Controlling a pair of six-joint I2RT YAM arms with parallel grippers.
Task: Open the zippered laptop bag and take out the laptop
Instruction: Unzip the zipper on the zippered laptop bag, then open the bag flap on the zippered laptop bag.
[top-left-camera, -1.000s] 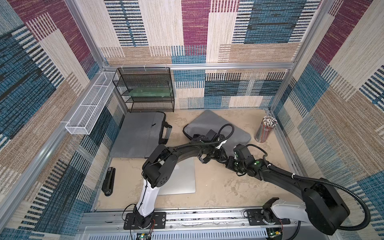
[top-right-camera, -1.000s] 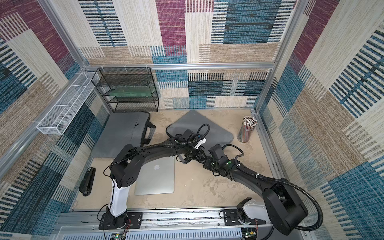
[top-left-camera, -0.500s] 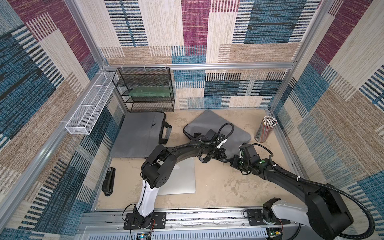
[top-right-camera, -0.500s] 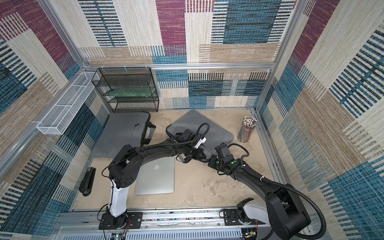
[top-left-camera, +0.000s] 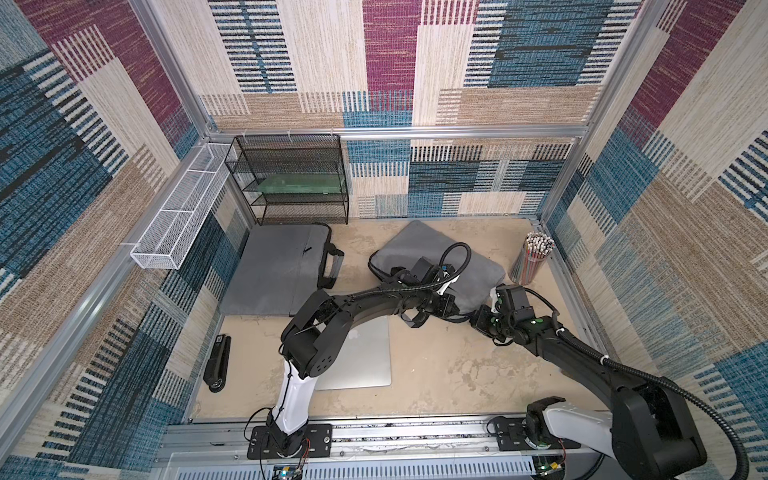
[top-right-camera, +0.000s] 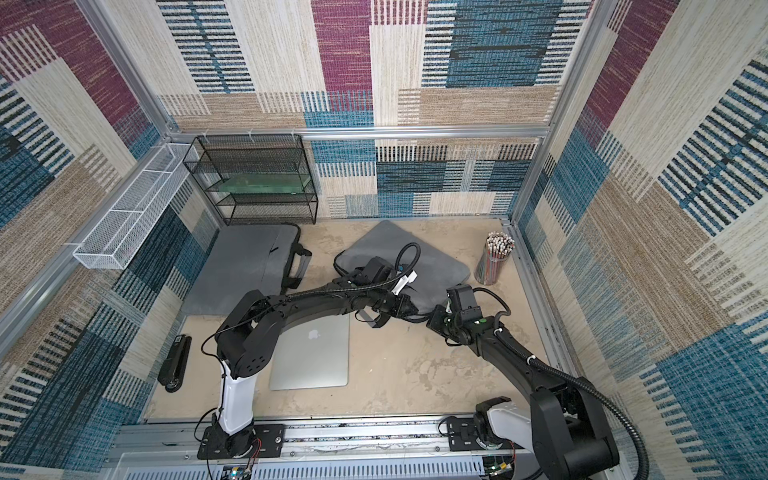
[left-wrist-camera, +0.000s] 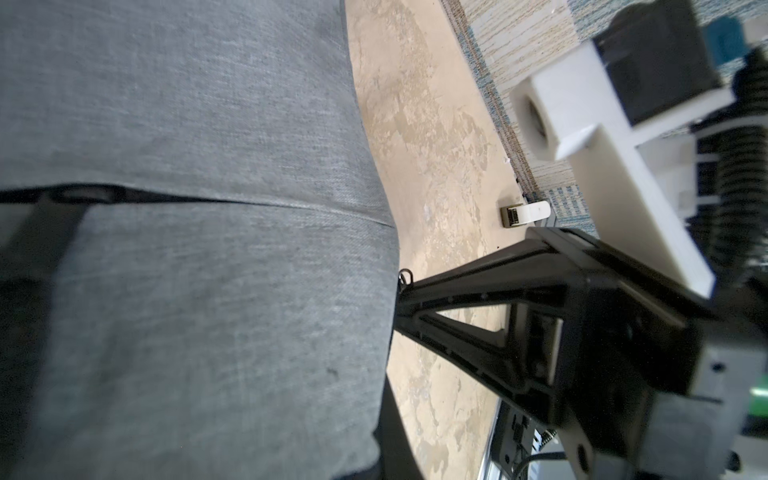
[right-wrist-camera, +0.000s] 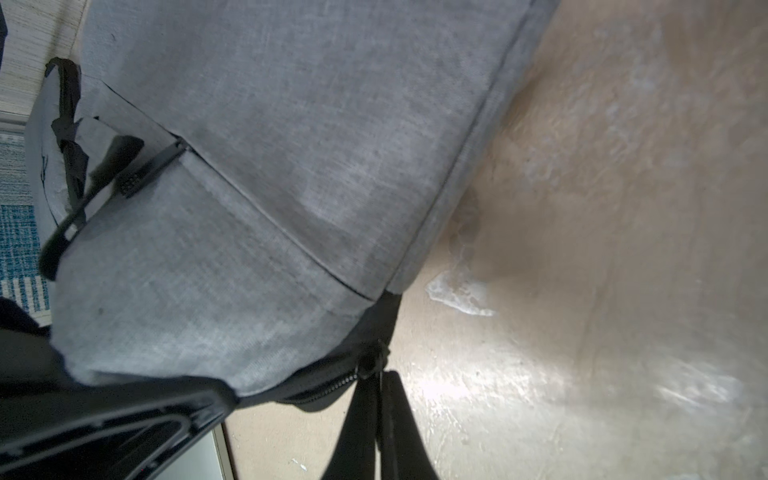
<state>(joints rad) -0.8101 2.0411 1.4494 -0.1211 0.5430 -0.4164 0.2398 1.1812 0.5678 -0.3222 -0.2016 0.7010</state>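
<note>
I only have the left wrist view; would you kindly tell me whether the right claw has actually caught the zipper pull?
Observer: Yes; the right wrist view shows the right claw shut on the zipper pull at the corner of the grey laptop bag.
Operator: Thank you. Is another bag about?
Observer: A second grey laptop bag lies flat in front of the black mesh shelf.
Operator: Is any laptop already out?
Observer: A silver laptop lies closed on the table.
</note>
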